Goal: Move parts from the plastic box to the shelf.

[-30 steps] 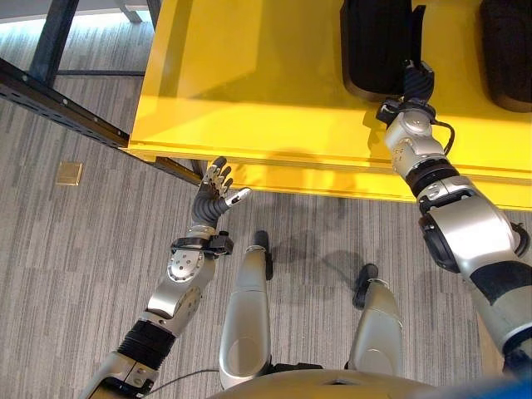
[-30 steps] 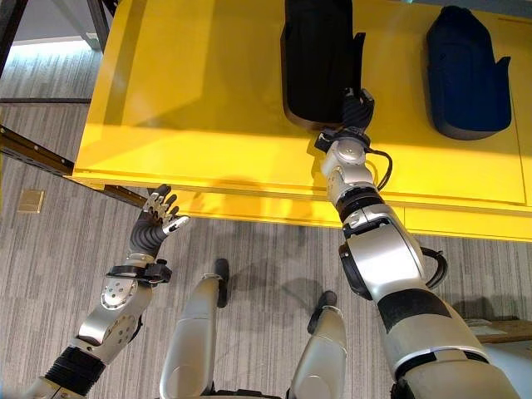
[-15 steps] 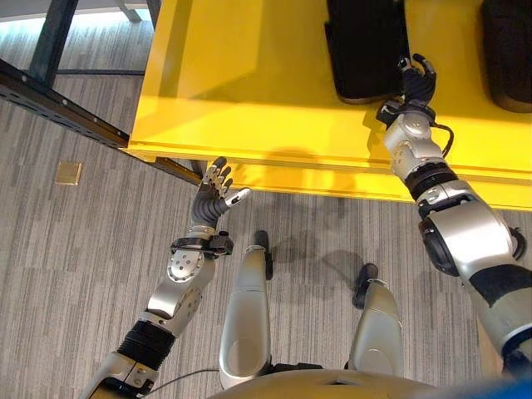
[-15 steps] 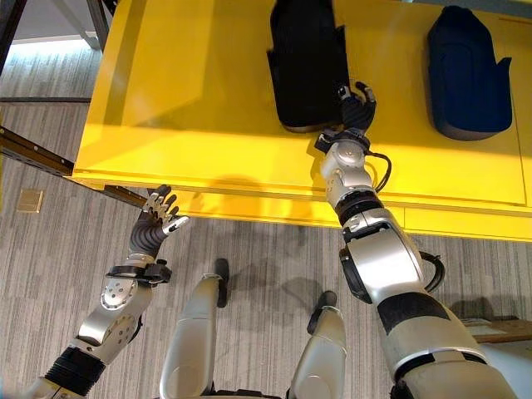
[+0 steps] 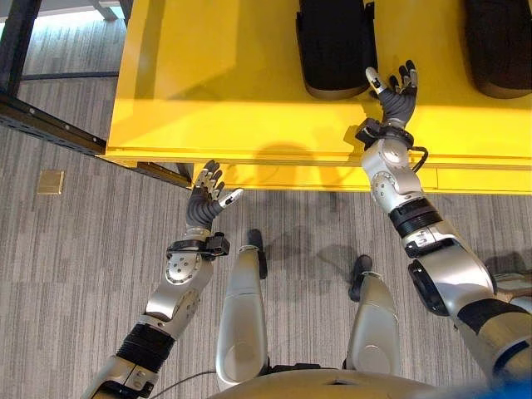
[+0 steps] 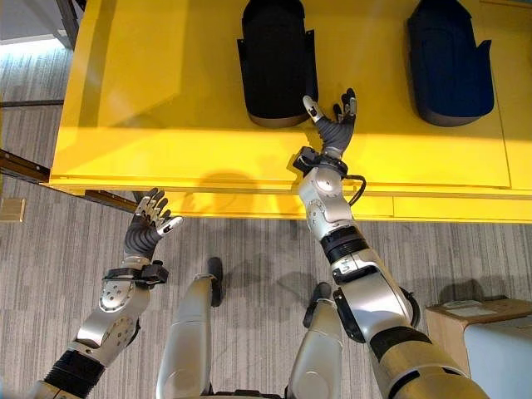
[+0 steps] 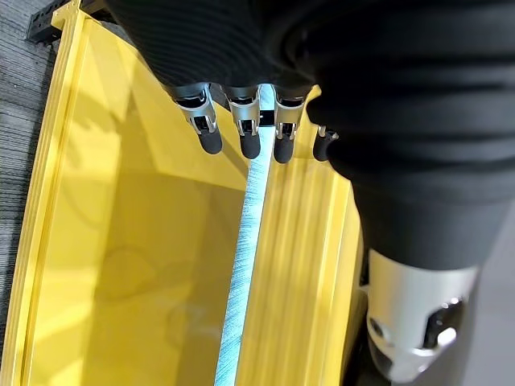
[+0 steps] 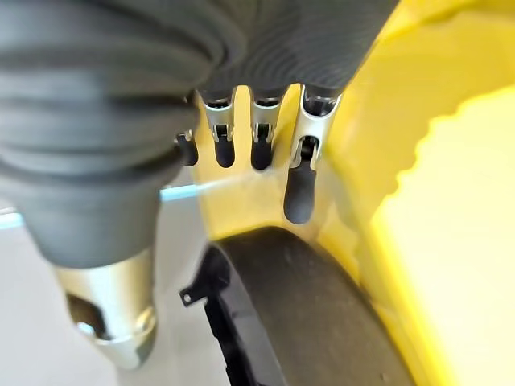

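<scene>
Left hand (image 5: 205,198) hangs over the grey floor (image 5: 66,274), just short of the yellow shelf's (image 6: 166,91) front edge; fingers straight and spread, empty. Right hand (image 6: 335,126) lies over the shelf, fingers splayed wide, holding nothing, just beside the black part (image 6: 277,58). Part: matte black, elongated, rounded near end, notched side tab. Long axis runs front to back. A dark blue part (image 6: 450,62) lies well apart to the right, parallel.

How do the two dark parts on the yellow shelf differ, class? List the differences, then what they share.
The black part lies beside the right robot hand; the blue part lies further right, away from it. The black part is black; the blue part is dark navy. Both have a similar shape, lie side by side pointing the same way, and rest on the shelf.
</scene>
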Available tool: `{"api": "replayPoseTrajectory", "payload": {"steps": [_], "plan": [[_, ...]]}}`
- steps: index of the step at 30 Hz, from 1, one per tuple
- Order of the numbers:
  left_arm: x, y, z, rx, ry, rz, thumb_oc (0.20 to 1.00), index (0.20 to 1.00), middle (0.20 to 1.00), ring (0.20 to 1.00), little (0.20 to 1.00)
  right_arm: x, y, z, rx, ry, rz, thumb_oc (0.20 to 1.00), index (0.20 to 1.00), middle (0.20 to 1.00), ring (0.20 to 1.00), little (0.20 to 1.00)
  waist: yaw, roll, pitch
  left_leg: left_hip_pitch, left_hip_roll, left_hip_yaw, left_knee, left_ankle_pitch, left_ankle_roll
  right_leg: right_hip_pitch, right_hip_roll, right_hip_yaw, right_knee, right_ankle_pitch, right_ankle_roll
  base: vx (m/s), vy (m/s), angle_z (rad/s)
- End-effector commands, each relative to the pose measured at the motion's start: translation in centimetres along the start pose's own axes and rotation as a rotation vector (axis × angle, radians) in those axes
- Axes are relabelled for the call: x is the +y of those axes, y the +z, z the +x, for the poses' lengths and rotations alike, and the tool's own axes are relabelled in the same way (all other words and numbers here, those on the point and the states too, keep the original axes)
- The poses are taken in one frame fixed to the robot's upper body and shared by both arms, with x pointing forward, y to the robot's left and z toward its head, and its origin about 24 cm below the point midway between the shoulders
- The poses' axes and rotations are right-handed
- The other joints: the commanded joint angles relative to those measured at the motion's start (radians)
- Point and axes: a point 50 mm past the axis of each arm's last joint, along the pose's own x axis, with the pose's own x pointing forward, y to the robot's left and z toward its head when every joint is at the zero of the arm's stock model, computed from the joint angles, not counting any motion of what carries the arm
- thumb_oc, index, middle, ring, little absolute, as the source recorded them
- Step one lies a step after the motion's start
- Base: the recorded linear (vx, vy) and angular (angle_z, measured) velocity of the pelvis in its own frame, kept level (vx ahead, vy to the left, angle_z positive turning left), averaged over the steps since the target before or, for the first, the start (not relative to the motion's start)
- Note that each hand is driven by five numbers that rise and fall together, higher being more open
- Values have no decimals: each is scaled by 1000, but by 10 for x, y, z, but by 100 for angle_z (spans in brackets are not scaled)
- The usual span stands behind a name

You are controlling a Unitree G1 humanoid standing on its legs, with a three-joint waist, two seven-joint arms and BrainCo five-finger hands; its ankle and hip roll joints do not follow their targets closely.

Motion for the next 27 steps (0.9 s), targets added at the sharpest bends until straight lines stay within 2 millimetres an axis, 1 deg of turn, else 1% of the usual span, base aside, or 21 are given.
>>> {"api": "replayPoseTrajectory", "payload": {"steps": [1,2,4,14,20,21,27], "plan": [[0,25,7,-136,9,-6,1000,1000,1000,1000,1000,-3,19,4,-93,-27,40,1000,1000,1000,1000,1000,17,-1,45,5,36,-30,-28,9,-33,51,15,-1,25,-3,-44,0,0,0],[1,25,7,-138,12,-3,1000,1000,1000,1000,1000,-3,21,3,-105,-22,47,1000,1000,1000,1000,1000,16,-2,46,4,36,-31,-28,9,-33,50,15,0,27,-3,-44,0,0,0],[2,26,6,-141,15,4,1000,1000,1000,1000,1000,-6,19,-1,-104,-31,54,1000,1000,1000,1000,1000,15,-2,44,2,34,-32,-27,9,-33,48,15,1,29,-3,-43,0,0,0],[4,26,3,-141,12,16,1000,1000,1000,1000,1000,-7,26,0,-138,-47,57,1000,1000,1000,1000,1000,18,-5,38,-6,35,-36,-20,5,-31,46,18,0,30,-5,-43,0,0,0],[4,28,4,-149,3,22,1000,1000,1000,1000,1000,-3,34,6,-166,-24,1,1000,1000,1000,1000,1000,25,-7,35,-9,33,-38,-20,5,-30,49,17,-4,24,-3,-42,0,0,0],[5,29,3,-154,1,19,1000,1000,1000,1000,1000,-1,39,10,-180,-21,-19,1000,1000,1000,1000,1000,29,-6,33,-10,32,-38,-21,5,-30,48,16,-5,25,-3,-42,0,0,0],[5,30,3,-156,-14,24,1000,1000,1000,1000,1000,5,50,21,-208,-16,-82,1000,1000,1000,1000,1000,38,-9,35,-14,29,-39,-18,5,-29,50,14,-10,27,1,-41,0,0,0]]}}
